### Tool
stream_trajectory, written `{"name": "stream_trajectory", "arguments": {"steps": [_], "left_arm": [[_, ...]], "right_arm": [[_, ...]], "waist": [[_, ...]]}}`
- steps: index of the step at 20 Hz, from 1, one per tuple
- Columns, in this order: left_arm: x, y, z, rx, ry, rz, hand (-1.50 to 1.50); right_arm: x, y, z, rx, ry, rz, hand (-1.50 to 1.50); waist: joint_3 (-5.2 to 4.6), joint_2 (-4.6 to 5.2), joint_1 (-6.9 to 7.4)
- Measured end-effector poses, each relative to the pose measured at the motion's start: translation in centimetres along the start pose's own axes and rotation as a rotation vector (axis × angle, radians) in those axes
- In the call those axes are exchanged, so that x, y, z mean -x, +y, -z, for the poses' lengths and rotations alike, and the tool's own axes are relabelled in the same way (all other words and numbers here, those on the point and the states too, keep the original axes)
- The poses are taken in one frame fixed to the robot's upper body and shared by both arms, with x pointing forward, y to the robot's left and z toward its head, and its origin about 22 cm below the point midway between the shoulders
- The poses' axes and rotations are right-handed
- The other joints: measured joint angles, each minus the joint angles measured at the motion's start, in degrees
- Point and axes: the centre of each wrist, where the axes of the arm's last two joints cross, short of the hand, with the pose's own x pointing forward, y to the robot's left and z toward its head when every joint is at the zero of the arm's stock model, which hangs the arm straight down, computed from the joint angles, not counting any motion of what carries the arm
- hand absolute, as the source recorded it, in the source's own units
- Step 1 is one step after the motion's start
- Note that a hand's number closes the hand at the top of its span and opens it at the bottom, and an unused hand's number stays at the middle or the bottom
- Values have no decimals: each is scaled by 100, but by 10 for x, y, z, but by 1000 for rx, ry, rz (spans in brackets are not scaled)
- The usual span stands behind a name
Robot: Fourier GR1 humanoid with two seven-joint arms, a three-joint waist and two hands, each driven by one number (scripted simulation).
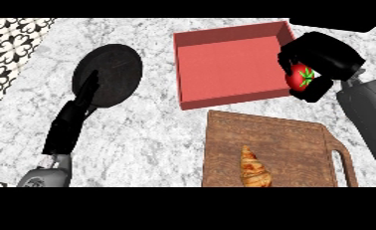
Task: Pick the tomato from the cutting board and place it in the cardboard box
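Note:
A red tomato (301,77) with a green stem sits in my right hand (323,58), whose fingers curl round it. The hand holds it at the right wall of the red open box (229,64), overlapping the box's right rim and above the counter. The brown wooden cutting board (294,139) lies in front of the box, with a croissant (254,168) on its near part. My left hand (73,117) is at the left with its fingers straight, pointing up toward a dark round plate.
A dark round plate (110,74) lies on the marble counter at the left, with my left fingertips over its middle. A patterned tile strip (18,45) runs along the far left. The board's handle (343,167) points to the right.

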Motion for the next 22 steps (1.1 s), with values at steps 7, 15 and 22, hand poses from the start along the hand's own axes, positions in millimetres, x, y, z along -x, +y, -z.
{"name": "stream_trajectory", "arguments": {"steps": [7, 15, 22], "left_arm": [[-3, -2, 5, 3, 0, 3, 0], [-4, -9, 8, -1, 11, 6, 0], [1, -6, 9, -5, 33, 8, 0]], "right_arm": [[43, -37, -8, 116, -234, 143, 150], [57, -60, 4, 260, -386, 345, 150], [49, -87, 27, 286, -468, 405, 150]], "waist": [[-3, 6, -1], [-21, -53, -62], [-41, -122, -175]]}}
